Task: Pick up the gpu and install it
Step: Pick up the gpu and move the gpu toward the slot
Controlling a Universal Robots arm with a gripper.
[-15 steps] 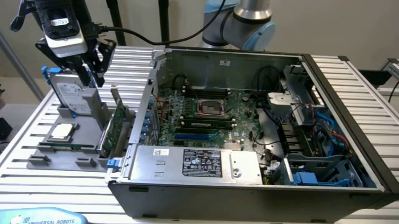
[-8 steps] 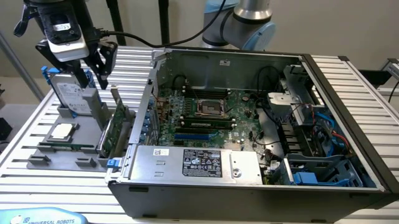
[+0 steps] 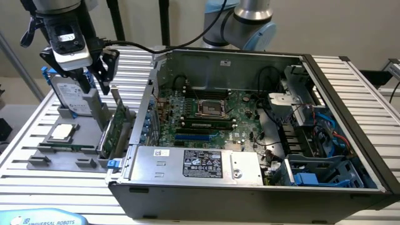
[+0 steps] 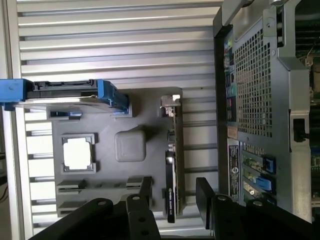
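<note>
The gpu (image 3: 116,127) stands on edge in a slot of the grey holder (image 3: 62,158), just outside the open computer case (image 3: 250,117) on the exterior view's left. Its green board faces outward. In the wrist view I look down on the gpu's thin top edge (image 4: 171,165), with its silver bracket (image 4: 170,102) at one end. My gripper (image 3: 97,86) hangs above the holder, open. Its two black fingers (image 4: 204,195) stand one on each side of the card's edge without touching it, and nothing is held in the gripper (image 4: 175,192).
A silver hard drive with blue rails (image 3: 72,96) stands upright in the holder, and a square processor (image 3: 62,132) lies flat near it. The case holds the motherboard (image 3: 206,112), a blue slot (image 3: 196,137) and the power supply (image 3: 200,164). The case's rear wall (image 4: 255,85) stands close beside the card.
</note>
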